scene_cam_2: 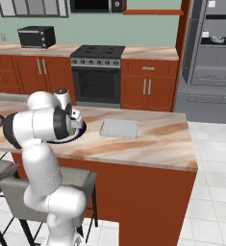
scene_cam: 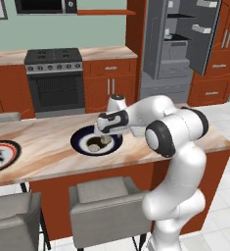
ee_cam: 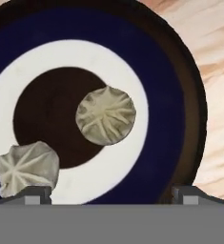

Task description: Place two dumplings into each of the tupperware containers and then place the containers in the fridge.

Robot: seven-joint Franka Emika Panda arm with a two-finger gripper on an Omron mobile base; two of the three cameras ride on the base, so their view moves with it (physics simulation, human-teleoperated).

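A: My gripper (ee_cam: 111, 193) hangs spread wide and empty over the dark-blue plate (ee_cam: 166, 119), fingertips (ee_cam: 30, 194) just poking up at the bottom of the hand view.

B: Where are the dumplings?

A: Two on the plate. One dumpling (ee_cam: 106, 115) sits dead ahead between my fingers, near the plate's dark middle. The second dumpling (ee_cam: 27, 167) is just beside my left-hand fingertip, on the white ring. From the left base view both lie under my hand (scene_cam: 105, 140).

B: Step in hand?

A: Looks like another pick, judging by the empty jaws and dumplings on the plate. Next move, I'd say: drop straight down, centre on the middle one, close gently since it's likely soft and rounded, could squirt out sideways.

B: Containers?

A: The pale grey tub (scene_cam_2: 119, 129) lies on the counter (scene_cam_2: 157, 139) well off to the side of me, apart from the plate. Can't spot the blue one. The fridge (scene_cam: 185, 44) stands open well beyond, past the counter.

B: Any readable labels or brands?

A: None.
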